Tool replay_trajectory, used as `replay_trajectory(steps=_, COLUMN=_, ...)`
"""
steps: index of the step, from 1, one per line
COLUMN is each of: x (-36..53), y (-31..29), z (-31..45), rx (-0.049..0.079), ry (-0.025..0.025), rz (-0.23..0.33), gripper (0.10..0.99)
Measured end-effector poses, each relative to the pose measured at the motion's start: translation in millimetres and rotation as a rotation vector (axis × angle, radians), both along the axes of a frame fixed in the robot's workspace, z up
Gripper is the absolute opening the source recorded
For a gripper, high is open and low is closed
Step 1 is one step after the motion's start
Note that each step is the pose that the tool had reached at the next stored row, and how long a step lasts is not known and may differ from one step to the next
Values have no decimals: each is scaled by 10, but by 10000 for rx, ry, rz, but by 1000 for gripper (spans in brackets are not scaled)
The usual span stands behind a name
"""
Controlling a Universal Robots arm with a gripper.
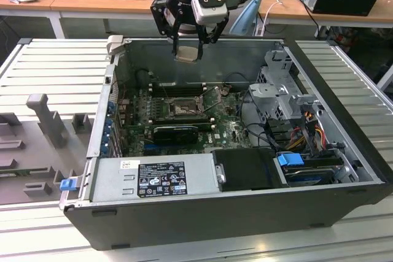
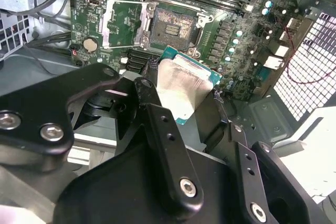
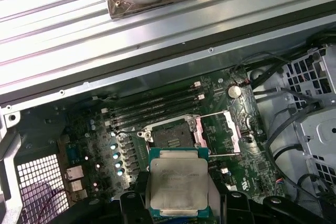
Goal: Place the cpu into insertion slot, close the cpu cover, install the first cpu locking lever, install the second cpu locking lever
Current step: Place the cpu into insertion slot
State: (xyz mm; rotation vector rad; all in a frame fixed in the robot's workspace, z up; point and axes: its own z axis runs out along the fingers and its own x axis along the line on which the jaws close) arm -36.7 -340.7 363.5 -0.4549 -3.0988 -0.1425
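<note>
cpu (image 3: pixel 177 187): flat square chip, pale silver-grey face, green edging; clamped by its sides in the gripper (image 1: pixel 188 45), fingers closed onto it; arm poised over the open computer case (image 1: pixel 202 213), above the bare insertion slot (image 3: pixel 169 134); cpu cover (image 3: pixel 220 132) swung open beside it.

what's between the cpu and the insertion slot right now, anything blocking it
Nothing visible. The gripper holds the cpu above the open case. The insertion slot lies bare below, with the cpu cover swung open to its side, off the socket's centre.
</note>
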Motion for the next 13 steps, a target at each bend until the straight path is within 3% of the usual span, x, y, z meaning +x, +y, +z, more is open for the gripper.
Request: replay_trajectory(steps=13, x=0, y=0, z=0, rx=0, ry=0, rz=-422, gripper=529)
